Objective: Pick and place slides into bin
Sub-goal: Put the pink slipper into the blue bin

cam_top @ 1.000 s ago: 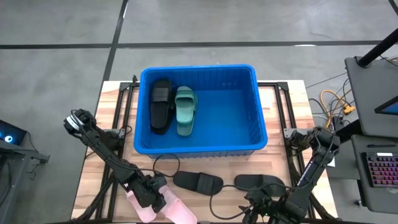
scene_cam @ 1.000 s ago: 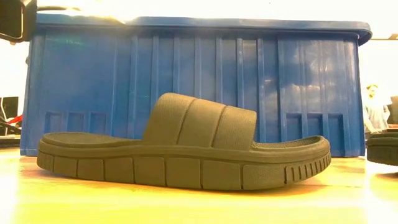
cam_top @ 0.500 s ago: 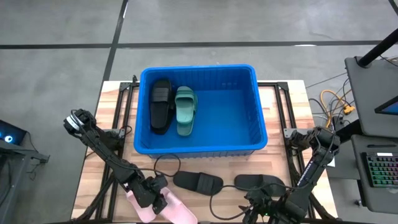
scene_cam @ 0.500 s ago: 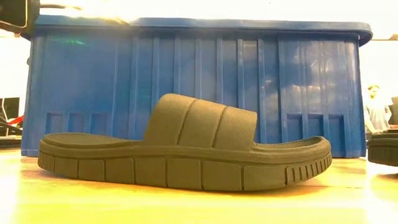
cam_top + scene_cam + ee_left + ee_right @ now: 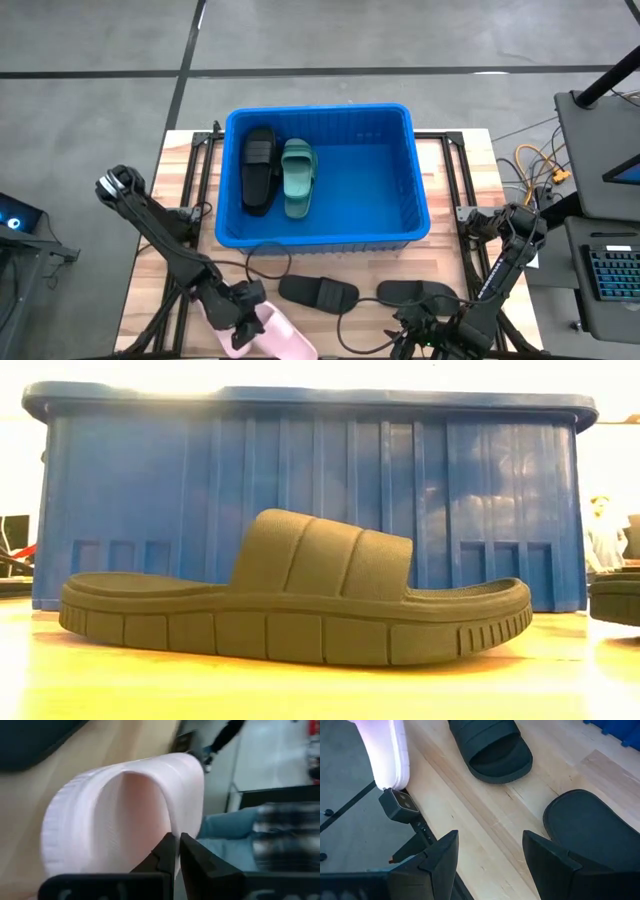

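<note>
The left gripper [image 5: 240, 318] is at the near edge of the surface [image 5: 450, 200], on the left side, and its fingers [image 5: 167, 851] are closed thin on the strap of a light pink slide [image 5: 272, 336]. In the left wrist view the two dark tips pinch the edge of the pink strap [image 5: 150, 800] between them, with almost no gap. The pink slide lies with its long axis going diagonally from the gripper toward the near middle of the surface, and part of it seems to hang over the near edge, though the high view cuts it off there.

The bin [image 5: 418, 190] stands farther back, beyond the gripper and somewhat toward the middle. Inside it a black slide [image 5: 258, 168] and a green slide [image 5: 298, 178] already lie side by side against the left wall, so the right part of the bin floor is free. I judge that the carry should go up and away from the near edge, over the near wall.

Two dark slides remain on the surface: one [image 5: 318, 293] just beside the pink slide, the other [image 5: 415, 293] closer to the right gripper [image 5: 428, 335]. The right gripper waits at the near edge with fingers wide apart, holding nothing.
</note>
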### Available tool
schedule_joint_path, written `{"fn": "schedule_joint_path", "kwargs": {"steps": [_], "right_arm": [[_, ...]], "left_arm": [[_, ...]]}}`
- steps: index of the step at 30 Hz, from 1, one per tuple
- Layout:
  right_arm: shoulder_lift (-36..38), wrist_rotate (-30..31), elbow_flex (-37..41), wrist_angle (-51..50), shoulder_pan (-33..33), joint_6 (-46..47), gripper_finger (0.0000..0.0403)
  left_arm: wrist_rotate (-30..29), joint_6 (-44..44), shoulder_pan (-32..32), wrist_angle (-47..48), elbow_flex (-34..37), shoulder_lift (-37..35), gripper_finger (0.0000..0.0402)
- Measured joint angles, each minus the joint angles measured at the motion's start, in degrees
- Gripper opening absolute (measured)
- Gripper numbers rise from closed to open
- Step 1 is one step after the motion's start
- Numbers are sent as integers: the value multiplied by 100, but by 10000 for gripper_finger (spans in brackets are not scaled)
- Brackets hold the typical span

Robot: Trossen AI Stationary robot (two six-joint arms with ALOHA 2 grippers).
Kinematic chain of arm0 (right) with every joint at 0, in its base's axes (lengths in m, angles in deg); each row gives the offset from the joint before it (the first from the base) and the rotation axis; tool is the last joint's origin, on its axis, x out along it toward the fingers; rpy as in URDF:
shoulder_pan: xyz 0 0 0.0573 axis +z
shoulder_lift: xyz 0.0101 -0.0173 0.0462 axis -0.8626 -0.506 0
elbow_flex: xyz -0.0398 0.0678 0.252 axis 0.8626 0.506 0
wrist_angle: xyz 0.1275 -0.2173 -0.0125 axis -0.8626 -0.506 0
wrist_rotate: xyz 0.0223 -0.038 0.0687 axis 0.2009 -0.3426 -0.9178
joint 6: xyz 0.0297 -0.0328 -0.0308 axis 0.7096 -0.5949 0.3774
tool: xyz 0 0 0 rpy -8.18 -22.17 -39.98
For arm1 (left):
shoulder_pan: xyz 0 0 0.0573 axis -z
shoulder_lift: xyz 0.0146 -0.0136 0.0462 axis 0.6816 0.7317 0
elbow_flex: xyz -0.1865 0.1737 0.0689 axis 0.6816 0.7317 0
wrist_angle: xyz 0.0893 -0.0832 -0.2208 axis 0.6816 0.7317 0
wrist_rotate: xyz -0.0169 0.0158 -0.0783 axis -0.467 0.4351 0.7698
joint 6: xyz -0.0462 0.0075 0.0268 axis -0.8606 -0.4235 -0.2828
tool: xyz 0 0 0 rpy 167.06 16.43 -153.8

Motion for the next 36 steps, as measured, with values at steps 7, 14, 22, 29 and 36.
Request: {"fn": "schedule_joint_path", "kwargs": {"steps": [7, 14, 22, 29, 36], "right_arm": [[0, 5, 2, 3, -1, 0, 210], [0, 11, -3, 9, 1, -8, 210], [2, 4, -56, 10, 1, -252, 210], [245, 40, -283, -107, 3, -1036, 210], [457, 333, -768, -1396, 3, -928, 195]], "left_arm": [[-190, 461, -47, 77, -108, -396, 0], [-162, 1216, -46, -665, -147, -579, 0], [-168, 1454, -53, -808, -407, -773, 0], [-146, 1564, -330, 252, -1068, -828, 0], [-95, 2416, -748, 1528, -2175, -824, 0]]}}
